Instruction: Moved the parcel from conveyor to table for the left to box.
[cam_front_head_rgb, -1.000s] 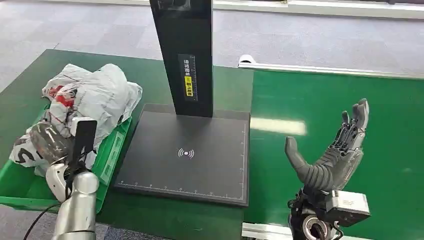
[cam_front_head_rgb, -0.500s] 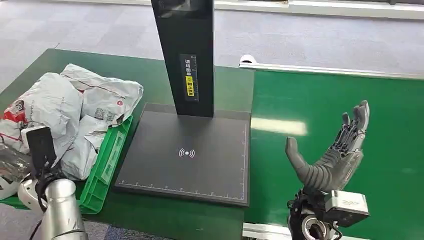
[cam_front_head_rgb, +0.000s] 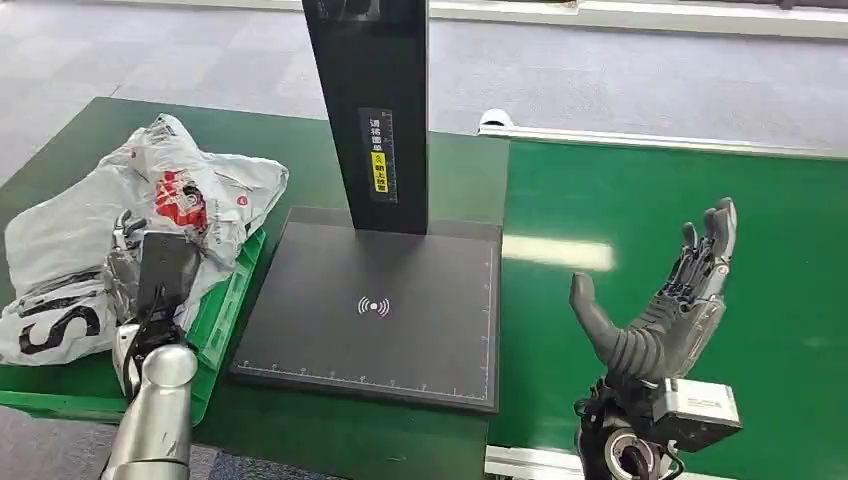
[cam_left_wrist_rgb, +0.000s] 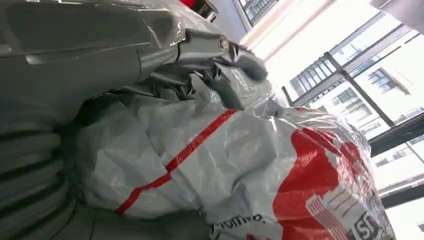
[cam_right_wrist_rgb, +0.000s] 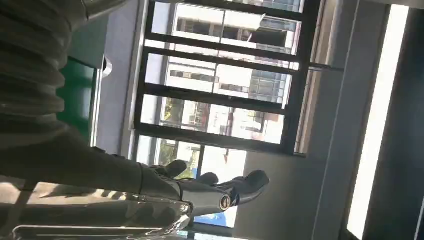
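Observation:
A crumpled grey-white plastic parcel (cam_front_head_rgb: 190, 190) with red print lies over the green box (cam_front_head_rgb: 228, 298) at the table's left. My left hand (cam_front_head_rgb: 122, 258) is buried in its folds and is open. The left wrist view shows the fingers (cam_left_wrist_rgb: 225, 47) open against the parcel (cam_left_wrist_rgb: 260, 165). A flap with black letters (cam_front_head_rgb: 55, 320) spreads toward the table's near left edge. My right hand (cam_front_head_rgb: 668, 300) stands open, palm up, over the green conveyor (cam_front_head_rgb: 700, 180), holding nothing. In the right wrist view the same hand (cam_right_wrist_rgb: 200, 192) has its fingers spread against windows.
A black scanner pad (cam_front_head_rgb: 370, 340) with a tall black post (cam_front_head_rgb: 375, 110) sits on the green table (cam_front_head_rgb: 60, 150) between the box and the conveyor. A white rail (cam_front_head_rgb: 640, 140) edges the conveyor's far side. Grey floor lies beyond.
My left arm swung left and down half a second ago and has come back right. The parcel by it has turned and spread out. The right hand has stayed put.

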